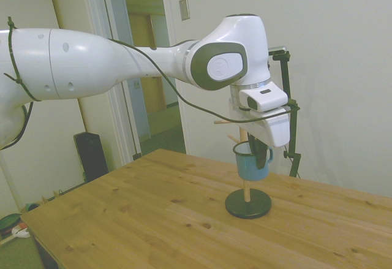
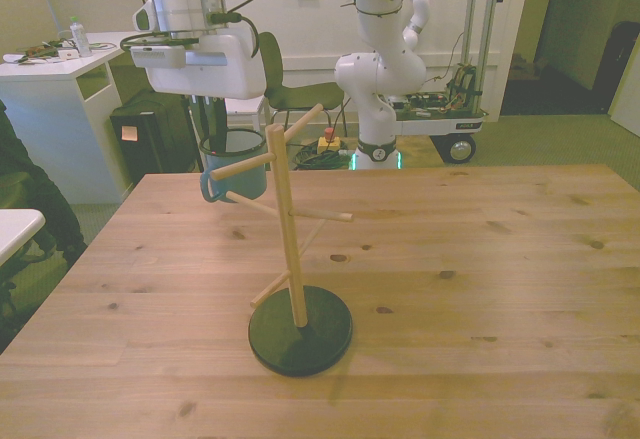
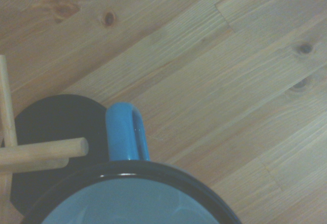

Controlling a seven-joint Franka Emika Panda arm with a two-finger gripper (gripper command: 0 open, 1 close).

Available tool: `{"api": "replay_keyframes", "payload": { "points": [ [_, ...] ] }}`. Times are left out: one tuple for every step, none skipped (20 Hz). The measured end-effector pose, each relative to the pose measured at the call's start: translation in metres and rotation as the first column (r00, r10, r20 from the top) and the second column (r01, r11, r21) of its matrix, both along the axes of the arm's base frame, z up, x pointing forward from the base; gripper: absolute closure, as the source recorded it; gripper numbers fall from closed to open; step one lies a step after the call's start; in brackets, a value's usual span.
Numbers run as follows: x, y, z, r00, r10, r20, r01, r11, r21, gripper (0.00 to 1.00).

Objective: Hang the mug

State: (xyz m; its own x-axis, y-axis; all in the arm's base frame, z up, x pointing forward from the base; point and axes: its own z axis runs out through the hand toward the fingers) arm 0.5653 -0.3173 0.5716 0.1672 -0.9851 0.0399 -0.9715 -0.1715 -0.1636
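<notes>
Side view: the gripper (image 1: 260, 152) is holding the mug (image 1: 250, 162) upright in the air, one finger reaching down inside its rim, so the fingers are clamping the wall; the mug is hanging beside the stand (image 1: 247, 200), above its round base, with the table (image 1: 153, 220) lying open toward the near edges. Front view: the mug (image 2: 237, 169) is sitting at the front view's left of the post, high above the table (image 2: 480, 249); one peg (image 2: 240, 166) is crossing in front of it, and wide bare board is spreading to the front view's right. Wrist view: the handle (image 3: 126, 132) is pointing outward, its loop just beside a peg tip (image 3: 76, 146), apart from it, over the dark base (image 3: 51, 127).
</notes>
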Motion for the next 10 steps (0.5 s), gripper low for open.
{"api": "replay_keyframes", "payload": {
  "points": [
    [0.001, 0.002, -0.001, 1.0, 0.001, -0.002, -0.001, 1.0, -0.001, 1.0],
    [0.003, 0.004, -0.002, 1.0, 0.003, -0.004, -0.003, 1.0, -0.001, 1.0],
    [0.005, 0.006, -0.003, 1.0, 0.005, -0.008, -0.005, 1.0, -0.002, 1.0],
    [0.006, 0.009, -0.005, 1.0, 0.007, -0.011, -0.007, 1.0, -0.002, 1.0],
    [0.008, 0.011, -0.006, 1.0, 0.009, -0.014, -0.009, 1.0, -0.003, 1.0],
    [0.009, 0.012, -0.007, 1.0, 0.01, -0.017, -0.01, 1.0, -0.004, 1.0],
    [0.01, 0.012, -0.009, 1.0, 0.009, -0.02, -0.009, 1.0, -0.005, 1.0],
    [0.011, 0.013, -0.01, 1.0, 0.008, -0.022, -0.009, 1.0, -0.005, 1.0],
    [0.012, 0.013, -0.012, 1.0, 0.007, -0.026, -0.008, 1.0, -0.005, 1.0],
    [0.013, 0.013, -0.014, 1.0, 0.007, -0.029, -0.007, 1.0, -0.004, 1.0]
  ]
}}
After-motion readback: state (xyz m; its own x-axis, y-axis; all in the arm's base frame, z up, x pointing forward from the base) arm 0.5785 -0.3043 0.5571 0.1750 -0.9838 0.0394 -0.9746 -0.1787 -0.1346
